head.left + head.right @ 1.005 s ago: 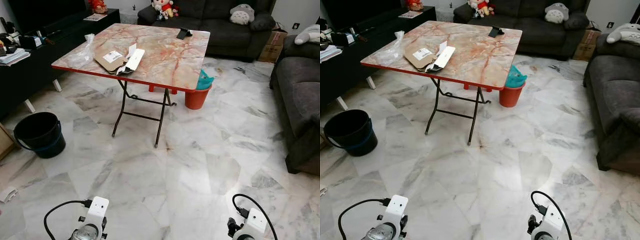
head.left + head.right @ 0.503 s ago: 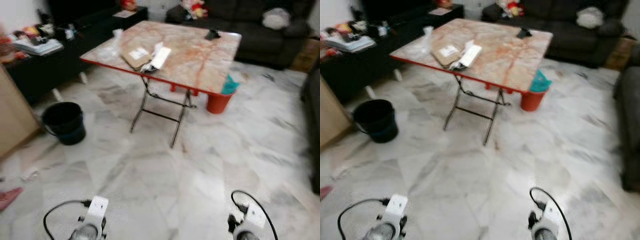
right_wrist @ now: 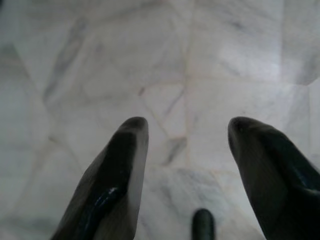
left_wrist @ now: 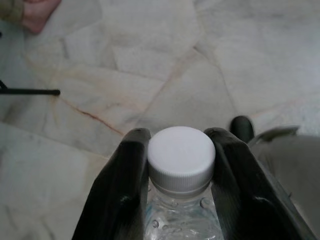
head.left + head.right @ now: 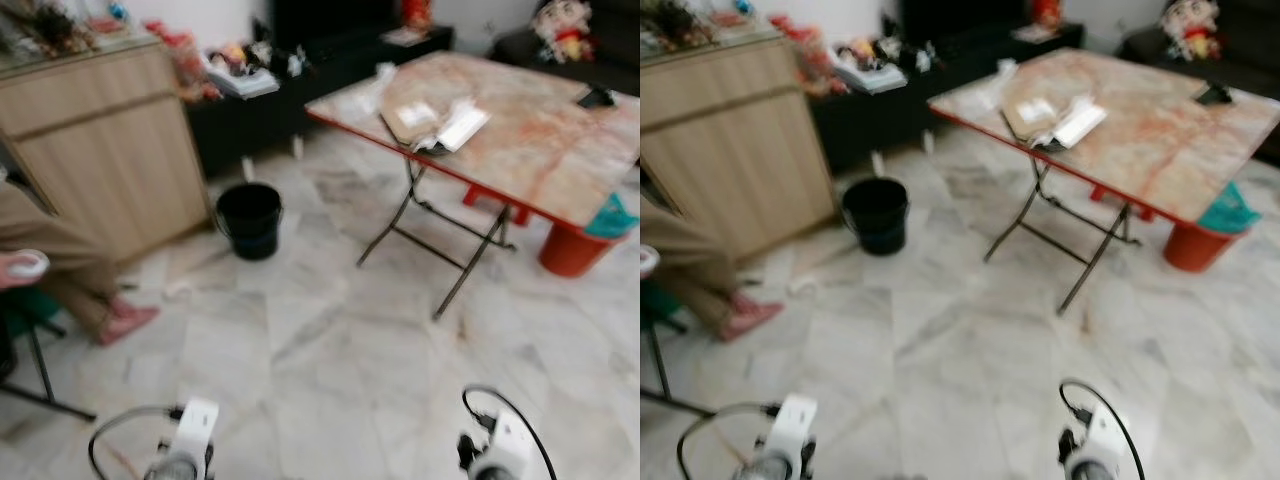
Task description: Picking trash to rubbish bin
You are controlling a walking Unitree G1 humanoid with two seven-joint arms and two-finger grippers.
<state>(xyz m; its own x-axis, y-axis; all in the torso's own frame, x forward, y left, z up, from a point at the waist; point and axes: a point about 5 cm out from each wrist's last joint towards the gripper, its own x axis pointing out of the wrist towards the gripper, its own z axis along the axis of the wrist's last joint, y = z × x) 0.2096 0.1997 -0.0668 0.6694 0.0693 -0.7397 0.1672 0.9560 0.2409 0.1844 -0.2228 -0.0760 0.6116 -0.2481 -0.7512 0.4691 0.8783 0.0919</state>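
Note:
My left gripper point(image 4: 178, 134) is shut on a clear plastic bottle point(image 4: 181, 160) with a white cap, held low over the marble floor. My right gripper point(image 3: 187, 125) stands open with nothing between its fingers, also above the floor. Both wrists, left point(image 5: 185, 448) and right point(image 5: 498, 452), sit at the bottom of the eye views. A black bucket point(image 5: 249, 218) stands on the floor ahead, beside a wooden cabinet point(image 5: 100, 150). An orange bin point(image 5: 570, 248) with a teal bag stands under the far side of the folding table point(image 5: 545, 165). Cardboard and paper point(image 5: 432, 120) lie on the table.
A person sits at the left, with a tan trouser leg and a pink slipper point(image 5: 125, 320) on the floor. A small white scrap point(image 5: 180, 290) lies near the cabinet. A black low console point(image 5: 300, 95) runs behind the bucket. Open marble floor lies between me and the bucket.
The camera has swung left: the table has shifted to the right of the picture, and the cabinet and seated person have come into sight. Both wrists stay at the bottom as before.

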